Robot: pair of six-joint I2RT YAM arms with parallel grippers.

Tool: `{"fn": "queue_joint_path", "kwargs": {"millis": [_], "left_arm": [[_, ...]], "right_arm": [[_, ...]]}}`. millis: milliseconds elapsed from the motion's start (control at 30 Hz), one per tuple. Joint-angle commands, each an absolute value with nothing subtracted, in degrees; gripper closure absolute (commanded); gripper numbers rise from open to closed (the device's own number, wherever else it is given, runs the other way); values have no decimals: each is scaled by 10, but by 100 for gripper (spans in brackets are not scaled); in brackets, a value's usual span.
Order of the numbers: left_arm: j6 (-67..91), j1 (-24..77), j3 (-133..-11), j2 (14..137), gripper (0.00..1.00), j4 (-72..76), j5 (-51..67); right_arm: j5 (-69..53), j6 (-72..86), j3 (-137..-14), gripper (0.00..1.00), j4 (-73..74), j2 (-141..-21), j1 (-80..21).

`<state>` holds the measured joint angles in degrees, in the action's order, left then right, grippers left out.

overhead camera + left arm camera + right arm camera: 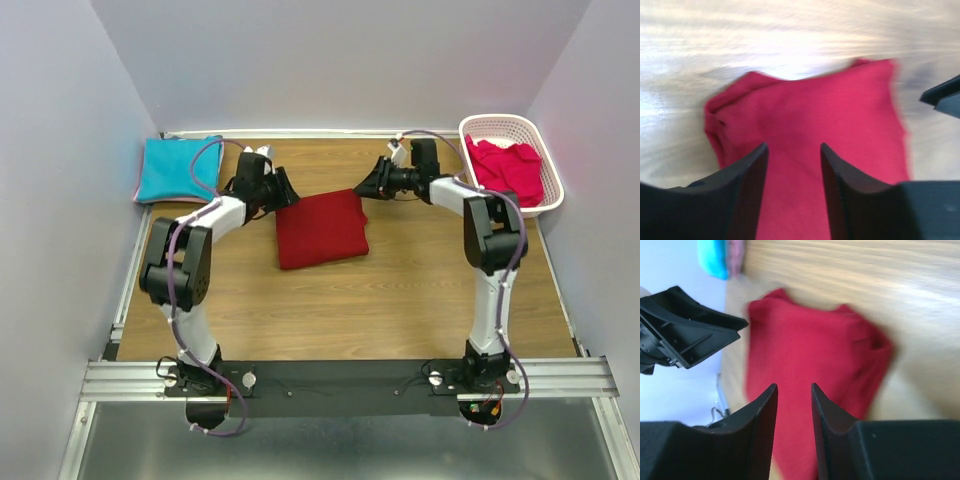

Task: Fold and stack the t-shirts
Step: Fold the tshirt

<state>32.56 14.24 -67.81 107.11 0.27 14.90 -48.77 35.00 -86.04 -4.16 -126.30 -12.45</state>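
- My left jaws and my right jaws both stand spread and grip nothing, one at each upper corner of the dark red t-shirt [321,229].
- That shirt lies folded mid-frame on the worktop [400,300].
- The turquoise t-shirt [177,168] lies folded at upper left.
- The pinkish-red t-shirt [508,168] is heaped in the white basket [497,121] at upper right.

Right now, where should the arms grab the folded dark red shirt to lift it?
The shirt lies flat, folded roughly square, so only edges give layers to pinch. I'd take its two far corners: left gripper from the left, right gripper from the right; both hover open there.
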Motion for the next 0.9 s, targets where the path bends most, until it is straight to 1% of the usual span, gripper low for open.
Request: {"fn": "queue_joint_path", "kwargs": {"millis": [0,133,267,400,500,567,700,800,867], "left_arm": [[324,170,-650,948,43,-12,149],[339,191,-579,880,44,-12,139],[350,208,-513,846,48,-11,125],[365,214,-459,867,52,18,149],[377,214,-440,906,59,16,178],[387,214,-429,924,61,17,196],[392,204,-408,929,63,13,192],[386,202,-407,908,62,-2,177],[381,203,-417,875,60,-27,168]], "right_arm": [[-501,358,-816,59,-51,-1155,-161],[-513,365,-745,59,-59,-1104,-192],[-526,378,-658,61,-89,-1092,-201],[-552,377,-574,62,-128,-1124,-200],[-556,409,-497,63,-211,-1153,-181],[-557,443,-454,68,-257,-1170,-139],[-570,461,-433,69,-270,-1176,-113],[-571,459,-432,69,-260,-1140,-113],[-562,430,-440,69,-228,-1111,-119]]}}
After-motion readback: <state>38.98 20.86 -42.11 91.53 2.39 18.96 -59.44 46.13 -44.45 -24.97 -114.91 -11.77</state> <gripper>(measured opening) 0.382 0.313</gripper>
